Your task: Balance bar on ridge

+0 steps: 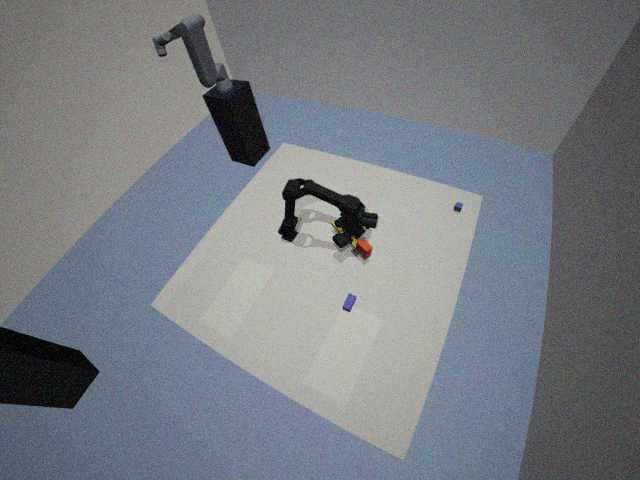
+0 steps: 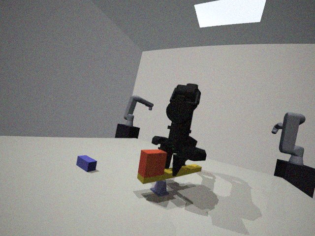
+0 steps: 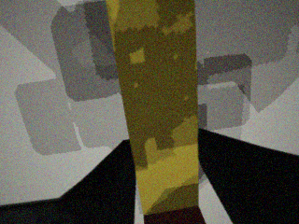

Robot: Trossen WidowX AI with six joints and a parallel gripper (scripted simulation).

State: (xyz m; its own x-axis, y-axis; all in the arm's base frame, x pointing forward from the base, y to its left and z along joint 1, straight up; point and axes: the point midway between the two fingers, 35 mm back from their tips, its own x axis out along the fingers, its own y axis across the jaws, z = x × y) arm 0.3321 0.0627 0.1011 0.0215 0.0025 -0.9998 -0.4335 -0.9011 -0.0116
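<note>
The yellow bar (image 1: 338, 229) (image 2: 192, 167) (image 3: 156, 93) carries a red block (image 1: 363, 248) (image 2: 152, 163) at one end; its dark red edge shows at the bottom of the wrist view. My gripper (image 2: 171, 170) (image 3: 163, 142) is shut on the bar, near the red block. The small blue-grey ridge (image 1: 354, 252) (image 2: 160, 188) stands on the table under the bar, nearer the block end. The bar is clear of the table and hides the ridge's top in the exterior view; I cannot tell whether they touch.
A blue-violet block (image 1: 349, 302) (image 2: 86, 163) lies on the table away from the ridge. A small blue cube (image 1: 458, 206) lies near the table's far right corner. Two grey arms (image 1: 199, 49) (image 2: 290, 134) stand on black pedestals beyond the table.
</note>
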